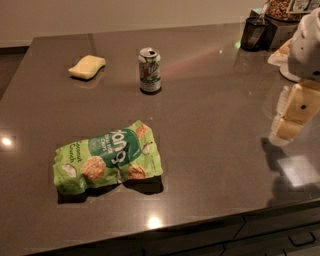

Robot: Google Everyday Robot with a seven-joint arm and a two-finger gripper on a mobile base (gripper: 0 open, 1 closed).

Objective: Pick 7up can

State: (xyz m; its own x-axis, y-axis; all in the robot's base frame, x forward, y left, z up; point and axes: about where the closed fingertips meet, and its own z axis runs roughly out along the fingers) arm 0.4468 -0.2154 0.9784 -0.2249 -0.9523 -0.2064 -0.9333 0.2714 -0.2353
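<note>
The 7up can [150, 70] stands upright on the dark countertop [215, 115], at the back and a little left of centre. It has a white and green body and a silver top. My gripper [291, 119] hangs over the counter at the right edge of the view, cream-coloured, well to the right of the can and nearer the front. It is apart from the can and holds nothing that I can see.
A large green snack bag [107, 157] lies flat at the front left. A yellow sponge [87, 66] lies at the back left. A dark cup [253, 34] and a container of snacks [282, 15] stand at the back right. The counter's front edge runs along the bottom.
</note>
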